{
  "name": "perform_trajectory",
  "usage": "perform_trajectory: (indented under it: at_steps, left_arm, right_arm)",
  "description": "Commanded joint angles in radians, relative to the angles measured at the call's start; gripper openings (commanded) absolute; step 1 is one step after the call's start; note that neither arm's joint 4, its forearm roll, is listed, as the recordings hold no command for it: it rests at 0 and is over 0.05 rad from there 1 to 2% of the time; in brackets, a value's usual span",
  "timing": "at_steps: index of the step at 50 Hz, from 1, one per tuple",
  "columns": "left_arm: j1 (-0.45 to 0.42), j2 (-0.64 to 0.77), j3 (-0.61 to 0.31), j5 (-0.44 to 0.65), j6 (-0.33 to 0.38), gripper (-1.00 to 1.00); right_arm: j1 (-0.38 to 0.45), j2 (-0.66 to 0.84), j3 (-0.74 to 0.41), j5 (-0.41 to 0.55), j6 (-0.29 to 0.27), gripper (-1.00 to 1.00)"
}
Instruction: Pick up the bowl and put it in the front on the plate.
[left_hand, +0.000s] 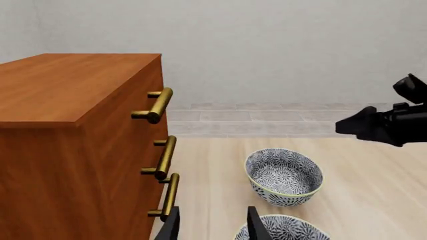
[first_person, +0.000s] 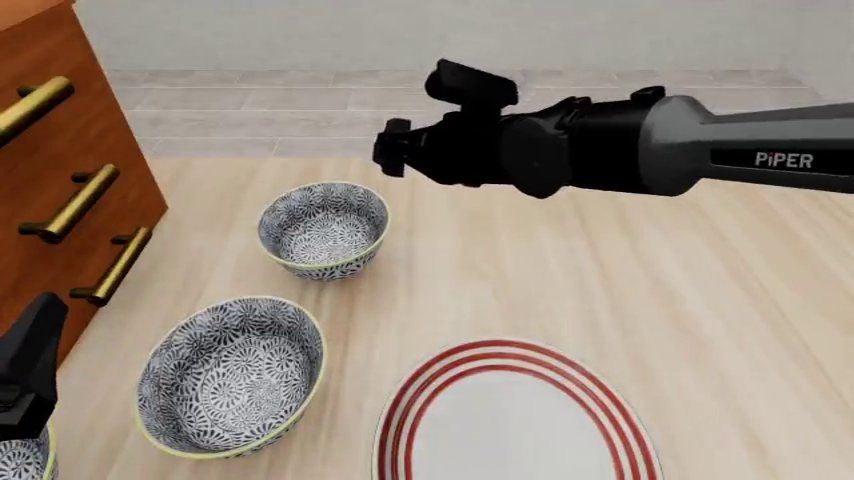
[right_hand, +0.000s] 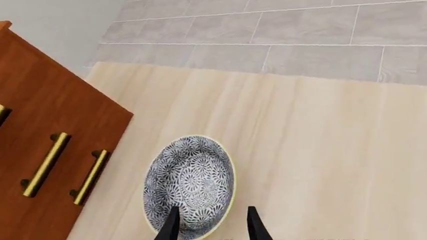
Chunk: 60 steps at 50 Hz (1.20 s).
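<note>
The one readable text is the word "PiPER", in white letters on the grey sleeve of the right arm (first_person: 747, 150), well behind its tool. Nothing else in any view carries readable writing.

A pale wooden desk (first_person: 694, 290) meets a grey tiled floor (first_person: 267, 110) beyond its far edge. A brown wooden cabinet (left_hand: 67, 130) with brass handles (left_hand: 160, 105) stands at its left edge, before a plain pale wall (left_hand: 280, 45).

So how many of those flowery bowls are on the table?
3. One far bowl sits near the dresser, a bigger-looking near bowl lies left of the plate, and a third bowl barely shows at the bottom-left corner. More may lie out of view.
</note>
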Motion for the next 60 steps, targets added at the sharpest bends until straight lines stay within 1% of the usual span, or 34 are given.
perform_trajectory:
  at_steps: [1, 7, 8, 26, 40, 60]
  left_arm:
    - [0.000, 0.000, 0.000, 0.000, 0.000, 1.00]
    - [0.000, 0.000, 0.000, 0.000, 0.000, 1.00]
    - [0.000, 0.000, 0.000, 0.000, 0.000, 1.00]
    - [0.000, 0.000, 0.000, 0.000, 0.000, 1.00]
    - [0.000, 0.000, 0.000, 0.000, 0.000, 1.00]
    - [0.000, 0.000, 0.000, 0.000, 0.000, 1.00]
  right_arm:
    - [-0.001, 0.054, -0.027, 0.010, 0.055, 1.00]
    - [-0.005, 0.075, -0.037, 0.015, 0.058, 1.00]
    - [-0.009, 0.078, -0.040, 0.015, 0.049, 1.00]
    - [-0.018, 0.158, -0.094, 0.020, 0.057, 1.00]
    - [0.011, 0.216, -0.130, 0.014, 0.076, 1.00]
    - [0.034, 0.297, -0.197, 0.024, 0.079, 1.00]
